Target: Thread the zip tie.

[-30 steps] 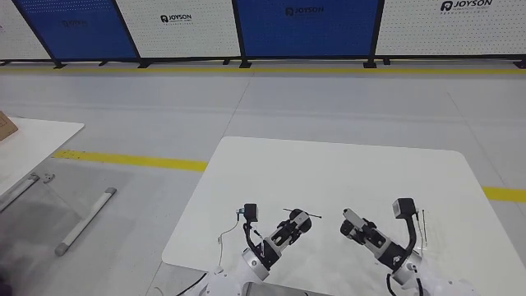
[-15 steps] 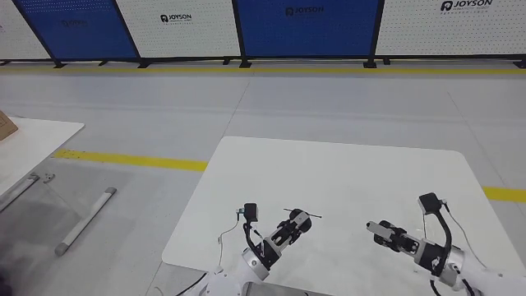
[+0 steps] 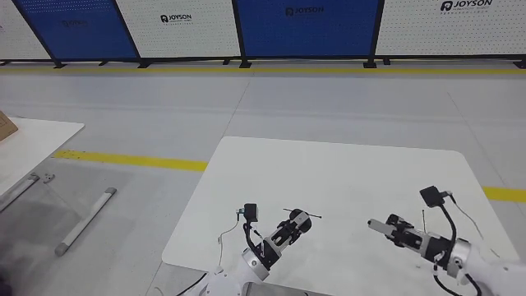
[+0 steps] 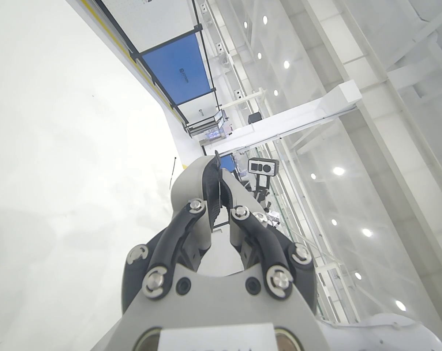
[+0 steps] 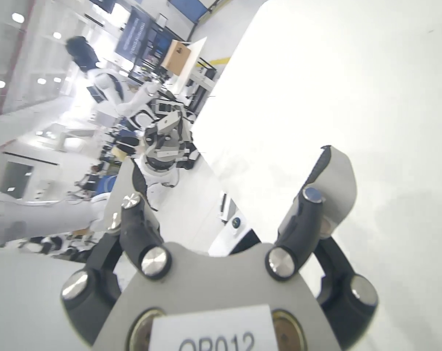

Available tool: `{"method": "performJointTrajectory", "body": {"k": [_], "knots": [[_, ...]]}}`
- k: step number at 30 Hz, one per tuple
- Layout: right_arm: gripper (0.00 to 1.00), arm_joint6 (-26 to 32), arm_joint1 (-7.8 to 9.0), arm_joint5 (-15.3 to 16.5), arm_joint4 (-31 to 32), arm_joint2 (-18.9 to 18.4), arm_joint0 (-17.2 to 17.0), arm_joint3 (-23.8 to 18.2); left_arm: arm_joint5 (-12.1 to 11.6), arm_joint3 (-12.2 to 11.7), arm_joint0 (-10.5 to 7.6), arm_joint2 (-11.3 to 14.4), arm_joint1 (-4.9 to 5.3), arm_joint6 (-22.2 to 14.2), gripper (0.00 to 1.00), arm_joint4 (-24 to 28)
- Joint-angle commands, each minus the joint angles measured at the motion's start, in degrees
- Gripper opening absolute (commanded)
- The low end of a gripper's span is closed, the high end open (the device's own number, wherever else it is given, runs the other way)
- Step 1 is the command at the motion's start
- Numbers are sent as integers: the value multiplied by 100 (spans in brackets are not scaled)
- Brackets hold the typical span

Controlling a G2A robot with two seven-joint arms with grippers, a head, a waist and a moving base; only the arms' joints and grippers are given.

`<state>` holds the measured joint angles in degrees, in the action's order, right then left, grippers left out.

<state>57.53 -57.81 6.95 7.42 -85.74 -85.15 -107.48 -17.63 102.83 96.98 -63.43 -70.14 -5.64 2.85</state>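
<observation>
zip tie (image 3: 302, 213) across the left jaws' tip: hairline, too small to tell head from tail. clamped stretch hidden between the pads (image 4: 212, 193). second dark strip (image 3: 424, 216) near the right jaws: too small to identify. right arm (image 3: 460, 256) cut off by frame edge.

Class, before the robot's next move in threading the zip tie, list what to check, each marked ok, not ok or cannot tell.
1. Left gripper shut on the zip tie: ok.
2. Right gripper open and empty: ok.
3. Right gripper close enough to reach the zip tie: not ok, well apart.
4. Which end of the zip tie points at the right gripper: cannot tell.
</observation>
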Motion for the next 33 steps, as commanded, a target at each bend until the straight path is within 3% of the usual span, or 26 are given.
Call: {"method": "performJointTrajectory", "body": {"k": [1, 4, 10, 20, 25, 29, 33], "knots": [[100, 276, 43, -332, 439, -99, 98, -219, 0, 0, 0, 0, 0, 0, 0, 0], [100, 834, 96, -535, 517, -182, 313, -227, 0, 0, 0, 0, 0, 0, 0, 0], [100, 1413, 169, -912, 922, -140, 595, -59, 0, 0, 0, 0, 0, 0, 0, 0], [100, 1467, 173, -949, 951, -112, 610, -39, 0, 0, 0, 0, 0, 0, 0, 0], [100, 1374, 205, -698, 1018, -172, 467, -82, 0, 0, 0, 0, 0, 0, 0, 0], [100, 1556, 268, -502, 1058, -419, 345, 247, 0, 0, 0, 0, 0, 0, 0, 0], [100, 1608, 301, -290, 1229, -354, 390, 544, 0, 0, 0, 0, 0, 0, 0, 0]]}}
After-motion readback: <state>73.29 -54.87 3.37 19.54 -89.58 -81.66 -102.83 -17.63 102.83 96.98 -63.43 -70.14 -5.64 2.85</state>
